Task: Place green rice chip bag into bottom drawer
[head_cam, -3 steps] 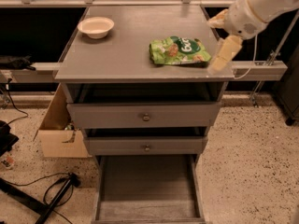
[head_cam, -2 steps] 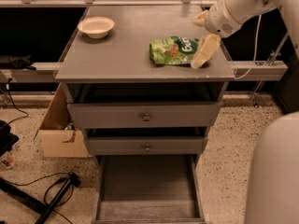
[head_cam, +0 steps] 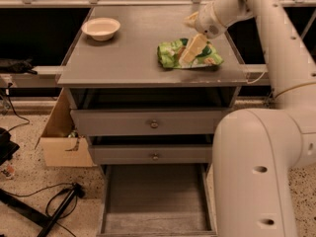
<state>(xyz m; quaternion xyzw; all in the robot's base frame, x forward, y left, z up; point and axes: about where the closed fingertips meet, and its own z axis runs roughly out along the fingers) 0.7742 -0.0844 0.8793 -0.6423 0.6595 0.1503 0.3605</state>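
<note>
The green rice chip bag (head_cam: 173, 55) lies flat on the grey cabinet top (head_cam: 123, 48), toward its right side. My gripper (head_cam: 191, 49) reaches in from the upper right and hangs right over the middle of the bag, its cream fingers pointing down at it. The bottom drawer (head_cam: 155, 201) is pulled out below the two knobbed drawers; its grey tray holds nothing.
A cream bowl (head_cam: 100, 28) stands at the back left of the top. My white arm and base (head_cam: 266, 162) fill the right side, next to the open drawer. A cardboard box (head_cam: 61, 137) and black cables (head_cam: 54, 206) lie on the floor at left.
The gripper has moved left from the cabinet's right edge to over the middle of the bag. The bag and drawer have not moved.
</note>
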